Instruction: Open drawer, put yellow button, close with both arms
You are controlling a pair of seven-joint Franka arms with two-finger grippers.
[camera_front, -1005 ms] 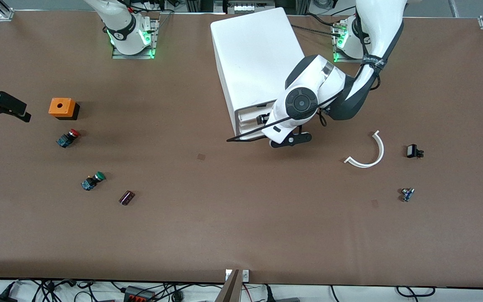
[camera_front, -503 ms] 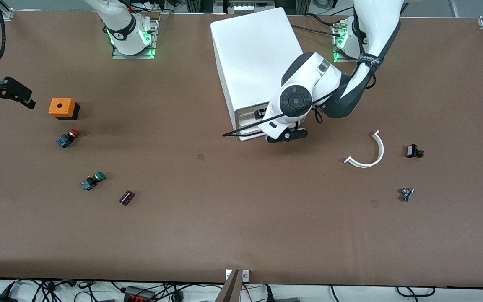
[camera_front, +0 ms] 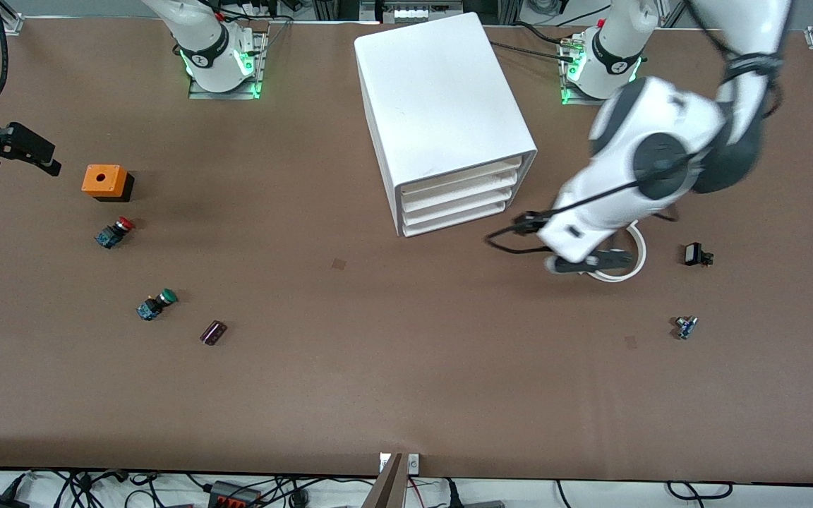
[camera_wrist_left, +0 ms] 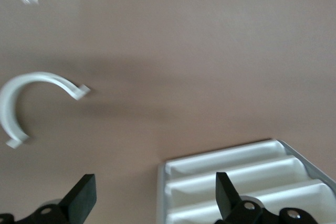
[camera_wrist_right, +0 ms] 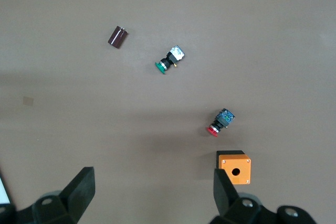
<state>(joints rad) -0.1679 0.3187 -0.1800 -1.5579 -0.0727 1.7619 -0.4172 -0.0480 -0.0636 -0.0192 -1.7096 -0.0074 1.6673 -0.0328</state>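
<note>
The white cabinet (camera_front: 435,92) stands in the middle of the table near the bases. Its uppermost drawer (camera_front: 459,177) sits pushed in, level with the three below it. The yellow button is out of view. My left gripper (camera_wrist_left: 154,187) hangs open and empty over the table between the cabinet's front (camera_wrist_left: 247,182) and a white curved strip (camera_front: 638,243); in the front view its wrist covers the fingers. My right gripper (camera_front: 18,161) hangs open and empty at the right arm's end of the table, over bare table beside an orange box (camera_wrist_right: 234,167).
Beside the orange box (camera_front: 104,180) lie a red-capped button (camera_front: 114,231), a green-capped button (camera_front: 156,304) and a brown cylinder (camera_front: 213,332). Toward the left arm's end lie a small black part (camera_front: 696,254) and a small blue part (camera_front: 685,327).
My left arm has drawn back from the cabinet's front toward its own end of the table, now over the curved strip. The uppermost drawer now sits flush. My right gripper shifted slightly sideways.
</note>
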